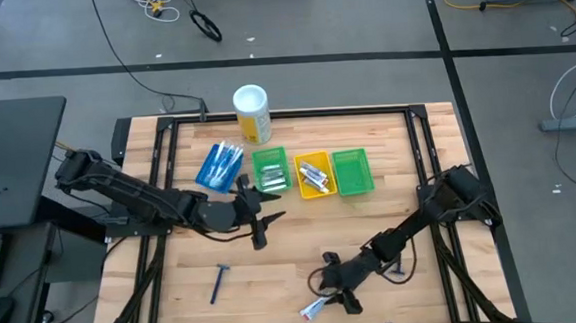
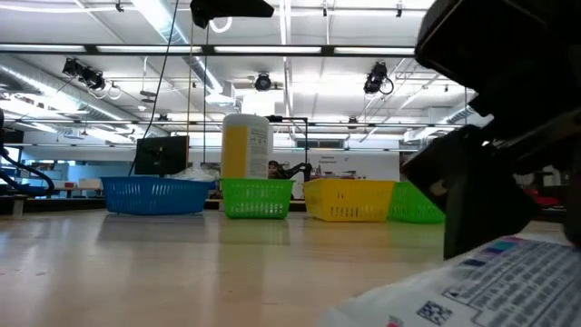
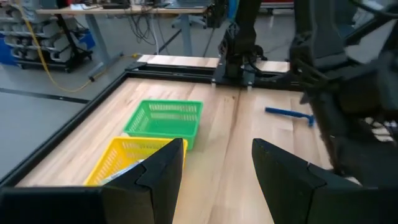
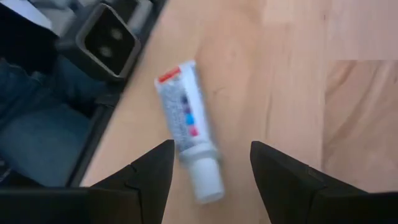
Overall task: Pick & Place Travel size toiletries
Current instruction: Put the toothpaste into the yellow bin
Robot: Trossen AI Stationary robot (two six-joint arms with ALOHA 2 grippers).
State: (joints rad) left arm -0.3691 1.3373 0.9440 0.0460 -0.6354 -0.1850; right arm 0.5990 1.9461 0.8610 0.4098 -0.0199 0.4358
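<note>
The right gripper, open and empty, hovers over a toothpaste tube near the table's front edge.

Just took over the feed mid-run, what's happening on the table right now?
The right gripper hovers with open fingers over a small white toothpaste tube with red and blue marks near the wooden table's front edge. The left gripper waits open mid-table, near the green plastic bin. A dark blue razor lies loose on the table.

Two dark jointed arms, each tool black, wedge-fingered.
</note>
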